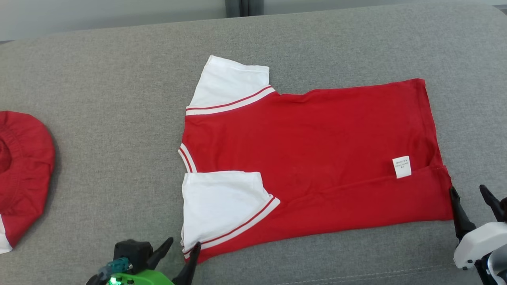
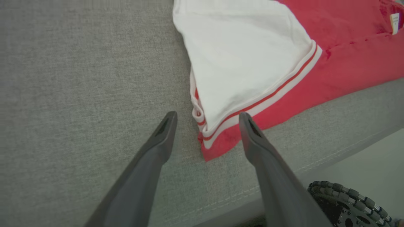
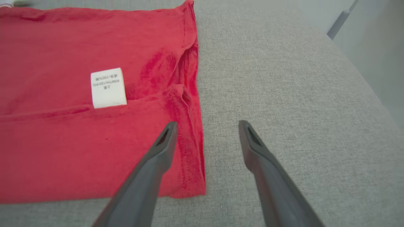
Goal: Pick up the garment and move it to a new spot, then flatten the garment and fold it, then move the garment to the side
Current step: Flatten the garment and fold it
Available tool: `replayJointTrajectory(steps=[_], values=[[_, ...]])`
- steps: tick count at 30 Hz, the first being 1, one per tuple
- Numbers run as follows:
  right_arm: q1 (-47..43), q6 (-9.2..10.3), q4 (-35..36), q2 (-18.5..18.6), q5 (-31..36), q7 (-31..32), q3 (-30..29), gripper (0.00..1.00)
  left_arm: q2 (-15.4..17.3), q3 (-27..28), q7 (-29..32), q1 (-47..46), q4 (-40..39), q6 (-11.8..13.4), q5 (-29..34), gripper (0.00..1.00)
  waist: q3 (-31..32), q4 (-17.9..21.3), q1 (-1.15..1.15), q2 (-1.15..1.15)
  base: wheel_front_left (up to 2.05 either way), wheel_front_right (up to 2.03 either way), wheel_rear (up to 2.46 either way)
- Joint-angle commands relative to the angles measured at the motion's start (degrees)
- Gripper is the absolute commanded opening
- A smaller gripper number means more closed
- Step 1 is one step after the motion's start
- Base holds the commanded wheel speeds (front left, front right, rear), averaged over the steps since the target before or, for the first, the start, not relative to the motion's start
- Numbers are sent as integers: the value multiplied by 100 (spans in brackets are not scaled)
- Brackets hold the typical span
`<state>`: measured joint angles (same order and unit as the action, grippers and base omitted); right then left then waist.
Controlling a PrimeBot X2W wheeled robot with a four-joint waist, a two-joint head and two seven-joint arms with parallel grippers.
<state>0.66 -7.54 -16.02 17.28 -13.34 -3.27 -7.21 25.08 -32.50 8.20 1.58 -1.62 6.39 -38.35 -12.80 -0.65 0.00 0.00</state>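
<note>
- The grey cushion (image 1: pixel 99 79) carries everything. I see its front seam running just ahead of my arms, and pale floor past that edge in the left wrist view.
- The garment (image 1: pixel 309 146), a red shirt with white sleeves, lies flat from the middle of the cushion toward its right end, close to the front edge. Its collar end faces the cushion's left end and its hem faces the right.
- The shirt's near long side is folded over the body as a red band running from the near sleeve to the hem.
- A second red cloth (image 1: pixel 23 170) lies bunched toward the cushion's left end, well apart from the shirt.
- The near sleeve (image 1: pixel 218 206) lies folded onto the shirt by the front edge. The far sleeve (image 1: pixel 229 85) sticks out toward the back edge.
- The left jaws stand wide and hold nothing. Their fingers (image 1: pixel 191 263) straddle the shirt's front collar-end corner, and I cannot tell whether either touches the cloth.
- The right jaws also stand wide and empty. One finger (image 1: pixel 458 213) is over the front hem corner, the other over bare cushion beside it.
- A small white label (image 1: pixel 401 167) sits at the fold's edge near the hem.
</note>
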Motion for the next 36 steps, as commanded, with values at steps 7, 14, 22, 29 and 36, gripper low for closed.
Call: replayJointTrajectory(steps=[7,14,22,29,36], values=[[339,10,545,-18,-64,-361,132,100,243,468,127,-843,-638,111,23,100,-284,86,0,0,0,0,0],[1146,10,491,68,-223,-306,527,100,433,773,1077,-2807,-688,-226,-175,100,-931,152,0,0,0,0,0],[1707,11,504,110,-353,-389,744,100,393,667,2757,-5036,421,-662,-704,100,-1577,346,0,0,0,0,0],[1959,11,473,72,-465,-539,878,100,331,513,3525,-6156,1321,-828,-763,100,-1969,670,0,0,0,0,0],[2095,11,398,13,-487,-703,918,100,319,363,3601,-6608,1865,-974,-578,100,-2234,921,0,0,0,0,0]])
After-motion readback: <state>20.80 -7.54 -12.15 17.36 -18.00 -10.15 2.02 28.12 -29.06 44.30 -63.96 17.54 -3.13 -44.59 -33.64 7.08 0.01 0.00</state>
